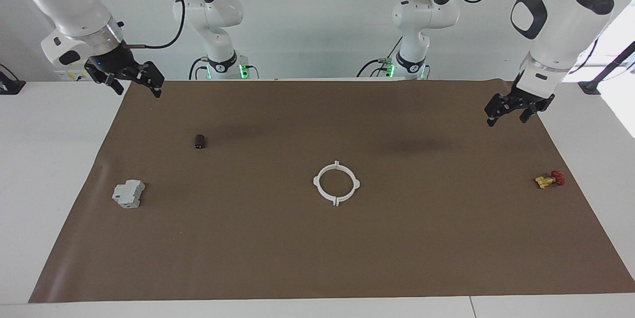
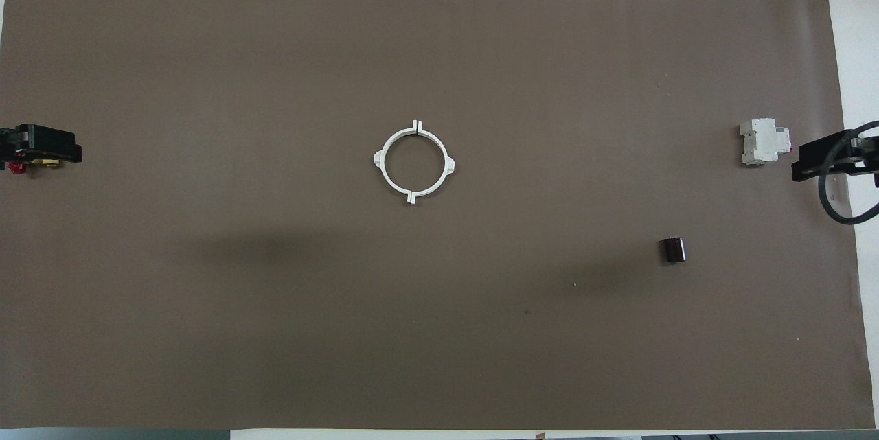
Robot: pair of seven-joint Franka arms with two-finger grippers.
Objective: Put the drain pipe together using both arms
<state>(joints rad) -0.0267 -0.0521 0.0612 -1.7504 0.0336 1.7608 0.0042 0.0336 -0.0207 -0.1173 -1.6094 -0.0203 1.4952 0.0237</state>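
Note:
The drain pipe (image 1: 316,181) lies flat in the middle of the brown mat. Its two white half-ring arcs are set together as one ring with four tabs, and it also shows in the overhead view (image 2: 379,158). No gripper touches it. My left gripper (image 1: 506,120) hangs open and empty above the mat's edge at the left arm's end of the table; its tip shows in the overhead view (image 2: 42,143). My right gripper (image 1: 139,92) hangs open and empty above the mat's edge at the right arm's end; it also shows in the overhead view (image 2: 824,158).
A light-grey block (image 1: 129,194) (image 2: 762,143) and a small dark cylinder (image 1: 199,141) (image 2: 674,250) lie toward the right arm's end. A small yellow and red valve (image 1: 549,179) (image 2: 15,166) lies toward the left arm's end. The brown mat (image 1: 317,258) covers the table.

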